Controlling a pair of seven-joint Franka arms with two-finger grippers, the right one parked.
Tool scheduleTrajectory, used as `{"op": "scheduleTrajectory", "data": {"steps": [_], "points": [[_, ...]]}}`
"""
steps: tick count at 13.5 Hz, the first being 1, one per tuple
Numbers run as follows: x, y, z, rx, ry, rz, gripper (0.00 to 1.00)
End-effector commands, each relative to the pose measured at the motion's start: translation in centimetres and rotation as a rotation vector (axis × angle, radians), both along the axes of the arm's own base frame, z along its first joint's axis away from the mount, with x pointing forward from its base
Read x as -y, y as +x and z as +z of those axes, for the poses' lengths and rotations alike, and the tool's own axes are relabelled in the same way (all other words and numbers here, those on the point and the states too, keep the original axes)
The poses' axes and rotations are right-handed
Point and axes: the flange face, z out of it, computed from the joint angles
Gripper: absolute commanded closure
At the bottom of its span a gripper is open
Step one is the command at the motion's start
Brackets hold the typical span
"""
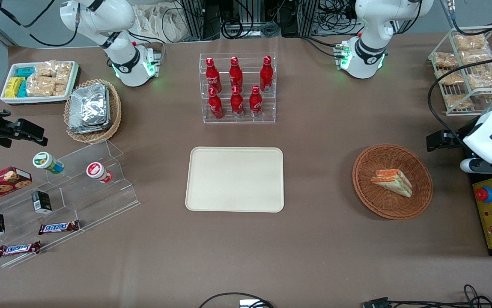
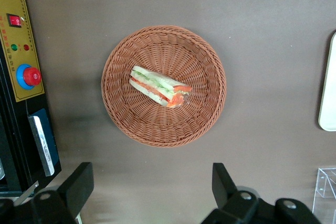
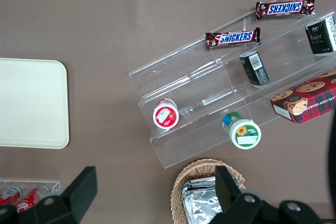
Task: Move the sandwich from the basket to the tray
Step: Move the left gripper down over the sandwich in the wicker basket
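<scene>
Starting wide: the brown surface [image 1: 323,239] is busy at its edges, but my job sits in the middle strip. The tray [image 1: 235,179] lies flat at the centre, nearer the front camera than the bottle rack [image 1: 238,87], and I see nothing on it. So nothing is delivered yet.

Toward the working arm's end of the surface sits the basket [image 1: 392,181], well apart from the tray, with bare surface between them. The sandwich [image 1: 392,181] is lying in it, roughly mid-basket, resting on its side. From my wrist camera it is the same story: the basket [image 2: 164,85] is in full view and the sandwich [image 2: 160,86] lies across its middle with its orange and green layers showing, wrapped in clear film.

Now the hand [image 2: 152,192]. It hovers above the surface just beside the basket rim, not over the sandwich itself. Its fingers [image 2: 79,182] are spread wide and there is nothing between them, so I am holding nothing.

My read: the task is at its very start. Everything is left to do: bring the hand over the sandwich, come down into the basket, close on it, lift, carry it to the tray and let go.
</scene>
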Motion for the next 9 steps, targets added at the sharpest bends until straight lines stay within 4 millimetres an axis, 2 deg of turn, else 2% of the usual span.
{"op": "scheduleTrajectory", "data": {"steps": [1,4,7,9], "points": [[0.0,0.1,0.3,-0.015,0.007,0.025,0.00],[-0.1,0.7,-0.2,-0.019,0.004,0.022,0.00],[0.1,1.3,-2.3,-0.041,0.014,0.031,0.00],[-0.3,1.9,-4.8,-0.048,0.030,0.169,0.00]]}}
